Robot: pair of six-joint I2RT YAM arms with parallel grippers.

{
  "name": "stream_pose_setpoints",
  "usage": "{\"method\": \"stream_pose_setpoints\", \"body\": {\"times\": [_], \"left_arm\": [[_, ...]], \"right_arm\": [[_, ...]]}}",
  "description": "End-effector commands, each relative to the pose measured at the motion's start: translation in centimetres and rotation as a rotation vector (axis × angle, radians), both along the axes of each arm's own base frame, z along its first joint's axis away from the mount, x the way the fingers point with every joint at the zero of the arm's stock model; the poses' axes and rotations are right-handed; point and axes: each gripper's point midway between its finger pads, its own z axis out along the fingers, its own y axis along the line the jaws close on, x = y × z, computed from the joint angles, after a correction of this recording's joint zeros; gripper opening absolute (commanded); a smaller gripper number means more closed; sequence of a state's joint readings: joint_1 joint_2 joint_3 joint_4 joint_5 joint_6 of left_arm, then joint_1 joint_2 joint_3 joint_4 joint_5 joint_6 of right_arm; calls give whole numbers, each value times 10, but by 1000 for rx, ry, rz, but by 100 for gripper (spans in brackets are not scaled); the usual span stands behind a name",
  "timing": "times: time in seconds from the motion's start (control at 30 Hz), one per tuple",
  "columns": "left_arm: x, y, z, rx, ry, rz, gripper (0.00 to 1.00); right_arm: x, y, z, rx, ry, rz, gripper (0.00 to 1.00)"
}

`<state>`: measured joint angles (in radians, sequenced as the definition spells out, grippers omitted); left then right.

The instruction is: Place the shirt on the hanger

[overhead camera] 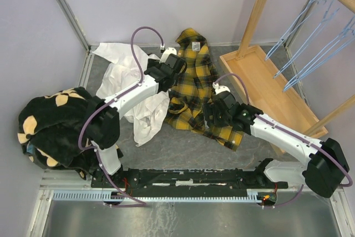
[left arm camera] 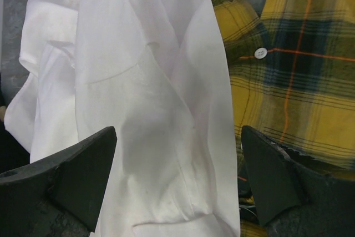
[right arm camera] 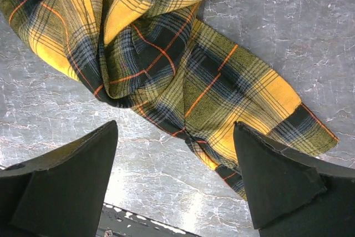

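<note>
From above, we are holding both grippers spread wide and empty over the clothes. The left gripper [overhead camera: 171, 66] is hovering where the white garment [overhead camera: 130, 84] meets the shirt [overhead camera: 191, 81]. The shirt is lying crumpled on the table [overhead camera: 183, 148], stretching from beyond this gripper back toward the right gripper [overhead camera: 216, 116], which is hanging over its near end. The hangers [overhead camera: 294, 28] are hanging on the rack [overhead camera: 266, 81], well off past the right gripper and untouched. We judge the shirt has to be sorted out first.

On the left wrist, we are seeing mostly white cloth between the fingers. The shirt's buttoned front is lying ahead of the right-hand finger [left arm camera: 288, 176]. A grab from here would likely catch the wrong garment, so we judge a sideways shift is needed.

On the right wrist, a twisted plaid fold is lying between and just ahead of the parted fingers, which are clear of the cloth. It looks like a fair spot to pinch.
</note>
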<state>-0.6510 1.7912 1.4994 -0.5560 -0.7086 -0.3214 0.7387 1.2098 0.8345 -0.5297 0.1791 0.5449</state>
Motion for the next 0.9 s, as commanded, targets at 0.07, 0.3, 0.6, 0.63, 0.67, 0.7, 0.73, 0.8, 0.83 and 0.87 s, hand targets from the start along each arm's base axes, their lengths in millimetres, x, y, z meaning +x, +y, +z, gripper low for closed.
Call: {"method": "stream_pose_setpoints", "body": {"times": [0.07, 0.3, 0.6, 0.63, 0.67, 0.7, 0.73, 0.8, 0.83, 0.87], "left_arm": [[14, 12, 5, 151, -9, 14, 100], [17, 48, 3, 192, -1, 102, 77], [20, 135, 3, 107, 26, 257, 3], [21, 145, 4, 103, 28, 279, 3], [22, 157, 6, 95, 27, 302, 3], [22, 170, 9, 84, 24, 328, 3], [23, 182, 12, 71, 22, 351, 3], [23, 212, 20, 68, 13, 414, 3], [23, 228, 25, 72, 7, 451, 3], [22, 244, 29, 76, 1, 488, 3]], "right_arm": [[4, 5, 6, 40, -28, -14, 92], [7, 7, 4, 32, -23, -11, 92], [10, 12, 0, 28, 0, -8, 92], [10, 13, 0, 31, 0, -8, 92], [10, 13, 0, 33, 1, -9, 92], [9, 13, 0, 35, 2, -10, 92], [9, 13, -1, 34, 5, -12, 92], [8, 12, -1, 33, 6, -11, 92], [7, 11, -2, 32, 7, -12, 92], [6, 11, -3, 29, 9, -10, 92]]}}
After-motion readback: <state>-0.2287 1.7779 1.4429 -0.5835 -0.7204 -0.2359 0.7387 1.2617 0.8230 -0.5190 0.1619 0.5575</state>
